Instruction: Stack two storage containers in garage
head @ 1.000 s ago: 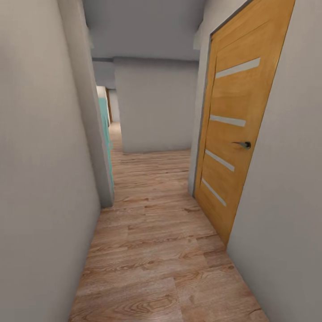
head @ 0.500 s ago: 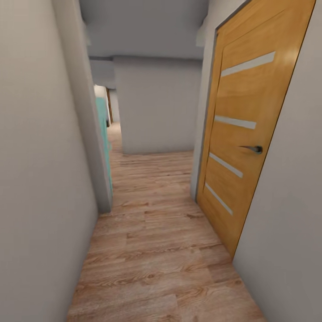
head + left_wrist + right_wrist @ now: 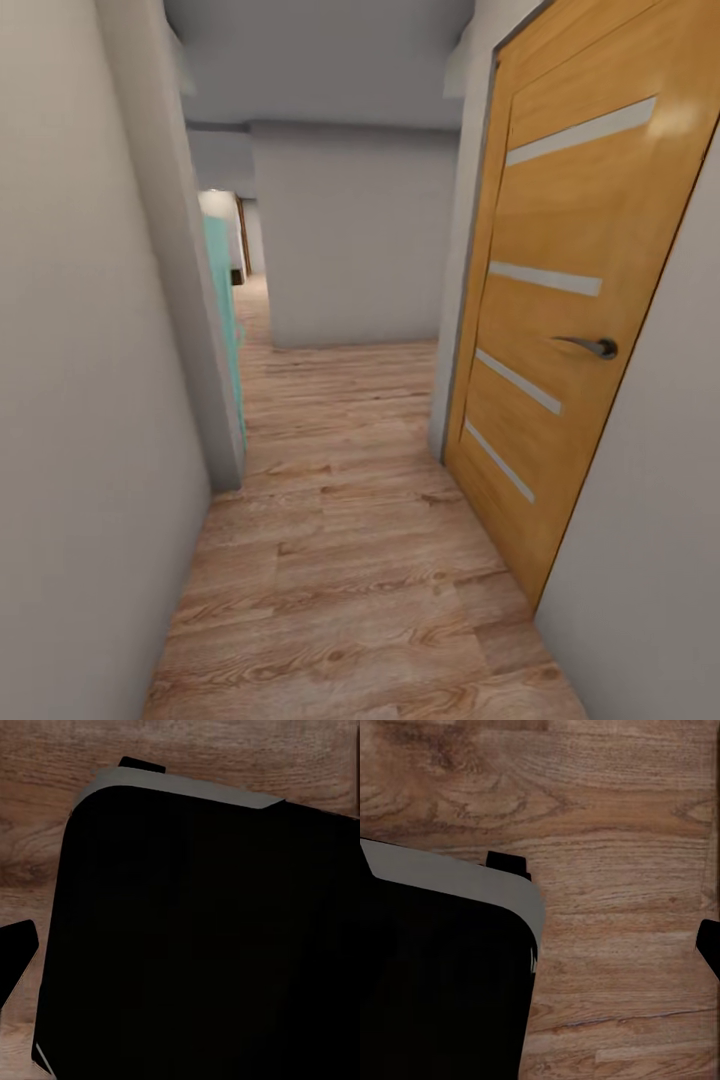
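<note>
a narrow hallway with wood-plank floor (image 3: 350,560), grey walls and a closed orange door (image 3: 570,300) with a metal handle (image 3: 590,346). neither storage container is in sight here. below each wrist camera sits the robot's dark base (image 3: 202,945); whether either gripper is apart or together cannot be told. the base could clip the wall corner (image 3: 215,420) if it drifts sideways.

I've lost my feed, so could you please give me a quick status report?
In a narrow hallway on wood-plank floor. Closed orange door at right, grey wall ahead. Containers and gripper state can't be made out. Path ahead open.
</note>
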You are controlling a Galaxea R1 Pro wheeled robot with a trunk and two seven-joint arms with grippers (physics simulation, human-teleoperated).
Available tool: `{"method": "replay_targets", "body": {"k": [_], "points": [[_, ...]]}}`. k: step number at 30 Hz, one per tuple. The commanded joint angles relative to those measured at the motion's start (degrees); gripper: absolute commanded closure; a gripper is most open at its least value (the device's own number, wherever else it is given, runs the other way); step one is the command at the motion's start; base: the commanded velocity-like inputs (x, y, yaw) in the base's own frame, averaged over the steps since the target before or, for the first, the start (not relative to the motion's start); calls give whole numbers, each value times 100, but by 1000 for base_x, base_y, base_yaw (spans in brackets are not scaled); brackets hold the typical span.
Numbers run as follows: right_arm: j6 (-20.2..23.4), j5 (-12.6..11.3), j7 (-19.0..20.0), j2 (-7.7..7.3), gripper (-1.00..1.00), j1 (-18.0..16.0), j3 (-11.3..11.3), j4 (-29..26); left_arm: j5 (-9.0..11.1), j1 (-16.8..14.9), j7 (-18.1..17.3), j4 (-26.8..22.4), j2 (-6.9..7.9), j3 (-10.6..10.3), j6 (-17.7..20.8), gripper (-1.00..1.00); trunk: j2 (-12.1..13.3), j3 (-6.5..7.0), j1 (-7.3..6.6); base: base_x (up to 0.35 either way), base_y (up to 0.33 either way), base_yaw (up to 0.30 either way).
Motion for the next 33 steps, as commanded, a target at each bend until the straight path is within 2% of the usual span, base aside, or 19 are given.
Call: {"method": "replay_targets", "body": {"k": [1, 22, 33], "points": [[-29, -10, -15, 2, -100, -7, 34, 18, 24, 0, 5, -4, -1, 13, -13, -100, -2, -5, 3, 323, 0, 0], [-33, -16, -16, 10, -100, -7, 34, 18, 24, 0, 8, -4, 0, 12, -11, -100, -2, -5, 3, 323, 0, 3], [-45, -12, -15, -6, -100, -7, 38, 18, 24, 0, 8, -1, 0, 14, -7, -100, -2, -5, 3, 323, 0, 177]]}}
